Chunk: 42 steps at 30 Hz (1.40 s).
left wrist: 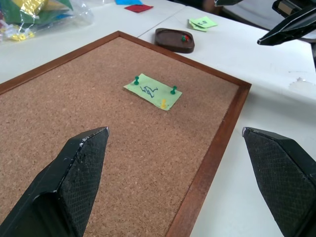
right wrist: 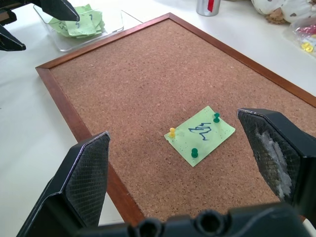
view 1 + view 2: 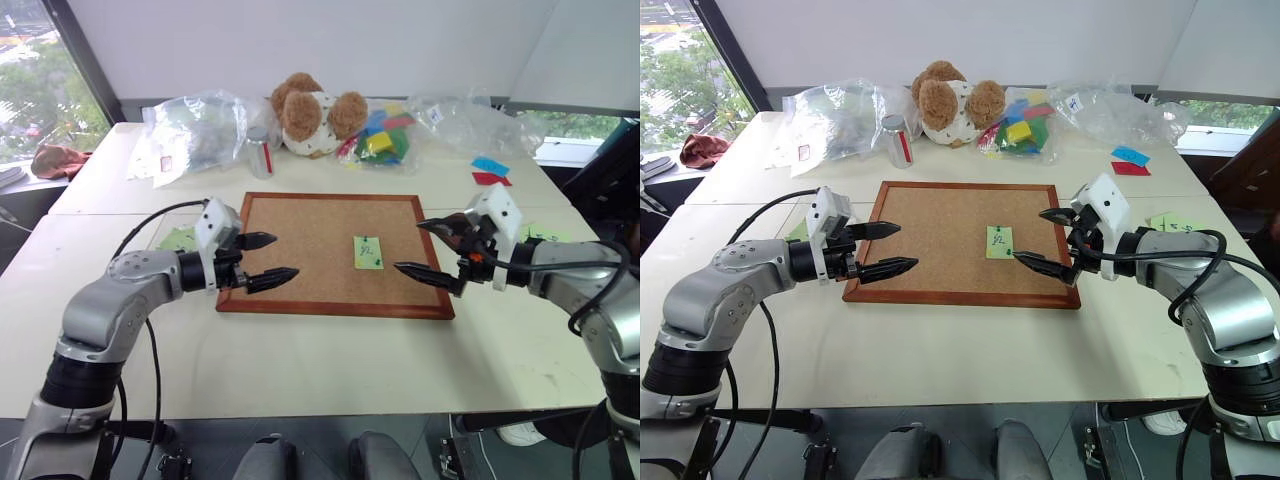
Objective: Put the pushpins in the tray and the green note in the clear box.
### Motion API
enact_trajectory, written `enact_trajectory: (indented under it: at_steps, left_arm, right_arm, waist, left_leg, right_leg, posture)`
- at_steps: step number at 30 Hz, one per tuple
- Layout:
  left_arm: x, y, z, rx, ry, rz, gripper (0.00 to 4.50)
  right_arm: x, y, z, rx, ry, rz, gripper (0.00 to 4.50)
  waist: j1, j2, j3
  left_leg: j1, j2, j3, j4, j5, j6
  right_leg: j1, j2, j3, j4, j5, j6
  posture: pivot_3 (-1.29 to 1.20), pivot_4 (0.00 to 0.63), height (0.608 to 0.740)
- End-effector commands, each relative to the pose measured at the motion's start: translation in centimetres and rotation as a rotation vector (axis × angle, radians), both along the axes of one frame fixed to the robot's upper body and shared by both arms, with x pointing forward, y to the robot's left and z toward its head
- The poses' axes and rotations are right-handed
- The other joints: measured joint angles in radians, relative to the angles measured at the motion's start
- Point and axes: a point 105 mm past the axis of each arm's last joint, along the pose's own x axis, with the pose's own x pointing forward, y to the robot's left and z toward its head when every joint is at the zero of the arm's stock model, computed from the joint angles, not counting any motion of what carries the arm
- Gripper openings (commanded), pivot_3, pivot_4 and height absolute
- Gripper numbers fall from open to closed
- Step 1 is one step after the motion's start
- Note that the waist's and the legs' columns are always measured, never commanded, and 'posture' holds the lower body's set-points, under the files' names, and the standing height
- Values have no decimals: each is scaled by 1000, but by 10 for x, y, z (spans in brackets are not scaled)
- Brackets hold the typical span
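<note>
Green note (image 2: 201, 134): flat on corkboard (image 3: 320, 250), in the board's right half, about midway between its near and far edges; dark scribble in the middle.
Pushpins: two green-headed pins (image 2: 194, 153) stuck in the note, at two of its corners; one yellow pin (image 2: 172, 132) at a third corner. All upright in the cork.
Tray (image 1: 174, 40): dark, shallow, on bench just off the corkboard's right side; sth small red/green inside, too small to tell.
Clear box (image 2: 79, 27): on bench by corkboard's left edge, near far-left corner of board; holds green paper notes already.
Left tool (image 3: 262, 260): fingers spread wide, nothing held; hovers over board's left edge, pointing in towards board centre.
Right tool (image 3: 432, 250): fingers spread wide, nothing held; over board's right edge, pointing in towards the note, apart from it.
Bench (image 3: 330, 350): white; board sits about mid-bench.
Far edge of bench: teddy bear (image 3: 312, 115), clear plastic bags (image 3: 195, 130), can (image 3: 260, 152), bag of coloured blocks (image 3: 383, 135).
Far-right: blue and red paper pieces (image 3: 490, 172).
</note>
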Motion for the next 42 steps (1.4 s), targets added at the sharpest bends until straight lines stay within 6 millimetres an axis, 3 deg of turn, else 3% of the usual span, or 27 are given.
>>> enact_trajectory:
  at_steps: [1, 11, 25, 30, 33, 41, 42]
  left_arm:
    - [1, 4, 9, -4, -36, 11, 4468]
    - [2, 3, 14, -20, -43, 15, 4468]
    - [13, 3, 2, 2, -61, 41, 4468]
    - [21, -8, -6, 16, -92, 61, 4468]
    - [25, -17, -15, 46, -115, 62, 3719]
    - [37, -40, -42, 45, -103, 79, 56]
    - [41, -43, -47, 54, -99, 88, 56]
  right_arm:
    - [0, 1, 11, -10, -50, 7, 4500]
    - [-1, 0, 9, -9, -48, 1, 4500]
    - [1, -1, 11, -9, -59, -11, 4500]
    - [2, -1, 11, -8, -64, -18, 4500]
    - [3, 0, 10, -6, -65, -20, 4500]
    - [17, -1, -2, 0, -49, -123, 4500]
    - [23, -1, -4, 16, -40, -158, 4500]
  waist:
    - [0, 0, 0]
    - [0, 0, 0]
    - [0, 0, 0]
    - [3, 0, 0]
    - [2, 0, 0]
    - [1, 0, 0]
    - [1, 0, 0]
  left_leg:
    - [0, 0, 0, 0, 0, 0]
    - [0, 0, 0, 0, 0, 0]
    - [0, 0, 0, 0, 0, 0]
    - [0, 0, 0, 0, 0, 0]
    - [0, 0, 0, 0, 0, 0]
    - [0, 0, 0, 0, 2, -3]
    - [0, 0, 0, 0, 2, -3]
  right_leg:
    - [0, 0, 0, 0, 0, 0]
    - [0, 0, 0, 0, 0, 0]
    - [0, 0, 0, 0, 0, 0]
    - [0, 0, 0, 0, 0, 0]
    - [0, 0, 0, 0, 0, 0]
    - [0, 0, 0, 0, 0, 0]
    - [0, 0, 0, 0, 0, 0]
  posture:
    - [0, 150, 740]
    - [0, 150, 740]
    - [0, 150, 740]
    - [0, 150, 740]
    - [0, 150, 740]
    - [0, 150, 740]
    - [0, 150, 740]
